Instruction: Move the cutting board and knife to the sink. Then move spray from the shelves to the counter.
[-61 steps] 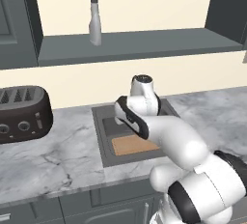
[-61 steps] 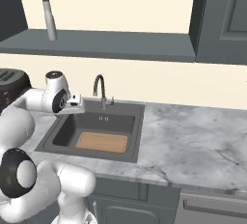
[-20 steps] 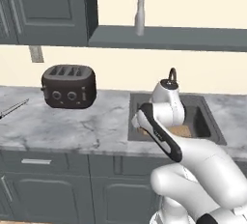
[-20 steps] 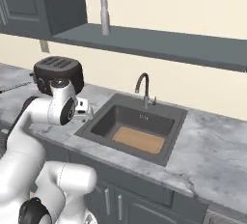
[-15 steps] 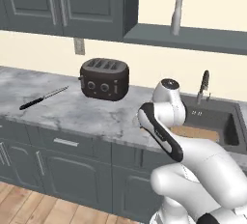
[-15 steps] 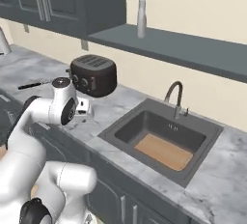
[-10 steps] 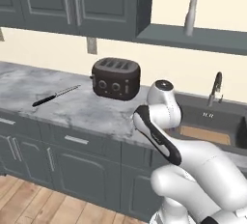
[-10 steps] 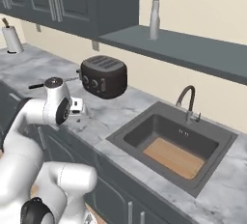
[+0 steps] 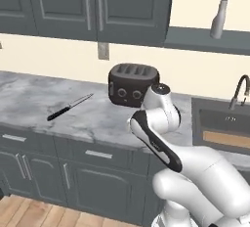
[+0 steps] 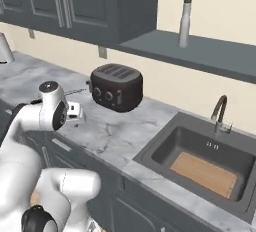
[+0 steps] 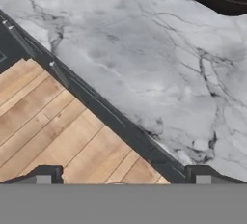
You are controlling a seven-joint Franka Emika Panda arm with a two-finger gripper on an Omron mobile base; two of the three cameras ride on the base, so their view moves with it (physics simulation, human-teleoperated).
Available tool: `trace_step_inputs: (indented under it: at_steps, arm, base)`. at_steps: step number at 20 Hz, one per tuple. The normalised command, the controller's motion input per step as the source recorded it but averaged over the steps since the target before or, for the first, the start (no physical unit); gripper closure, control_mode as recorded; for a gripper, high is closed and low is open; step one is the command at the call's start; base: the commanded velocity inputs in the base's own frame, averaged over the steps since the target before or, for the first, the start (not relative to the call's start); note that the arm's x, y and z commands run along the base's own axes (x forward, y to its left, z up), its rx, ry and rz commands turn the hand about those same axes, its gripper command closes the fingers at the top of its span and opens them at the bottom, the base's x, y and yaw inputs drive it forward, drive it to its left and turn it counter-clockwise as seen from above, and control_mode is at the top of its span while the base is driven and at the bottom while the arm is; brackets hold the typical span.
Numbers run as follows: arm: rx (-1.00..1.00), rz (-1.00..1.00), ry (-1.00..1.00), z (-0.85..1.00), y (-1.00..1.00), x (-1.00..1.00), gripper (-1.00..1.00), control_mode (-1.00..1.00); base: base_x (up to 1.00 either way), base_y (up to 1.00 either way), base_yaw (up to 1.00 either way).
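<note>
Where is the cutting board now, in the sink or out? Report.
In. The cutting board lies flat on the bottom of the sink.

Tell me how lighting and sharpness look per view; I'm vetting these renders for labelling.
Left base view: even light, small black-handled knife sharp on the veined marble counter. Right base view: light-brown wooden board clear in the dark sink, no glare. Hand view: soft, slightly blurred marble.

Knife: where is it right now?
In the left base view the knife lies flat on the counter, left of the toaster and far left of the sink.
</note>
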Motion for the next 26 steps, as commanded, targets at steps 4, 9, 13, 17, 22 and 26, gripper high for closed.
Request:
trace_step_inputs:
  at_steps: [4, 9, 13, 17, 22, 26]
  arm:
    - [0.0, 0.0, 0.0, 0.0, 0.0, 0.0, -1.0, 1.0]
    - [0.0, 0.0, 0.0, 0.0, 0.0, 0.0, -1.0, 1.0]
    - [0.0, 0.0, 0.0, 0.0, 0.0, 0.0, -1.0, 1.0]
    - [0.0, 0.0, 0.0, 0.0, 0.0, 0.0, -1.0, 1.0]
    - [0.0, 0.0, 0.0, 0.0, 0.0, 0.0, -1.0, 1.0]
    - [0.0, 0.0, 0.0, 0.0, 0.0, 0.0, -1.0, 1.0]
  base:
    - [0.35, 0.57, -0.38]
    - [0.33, 0.58, -0.37]
    - [0.26, 0.66, -0.3]
    - [0.25, 0.66, -0.29]
    - [0.2, 0.68, -0.28]
    - [0.18, 0.68, -0.28]
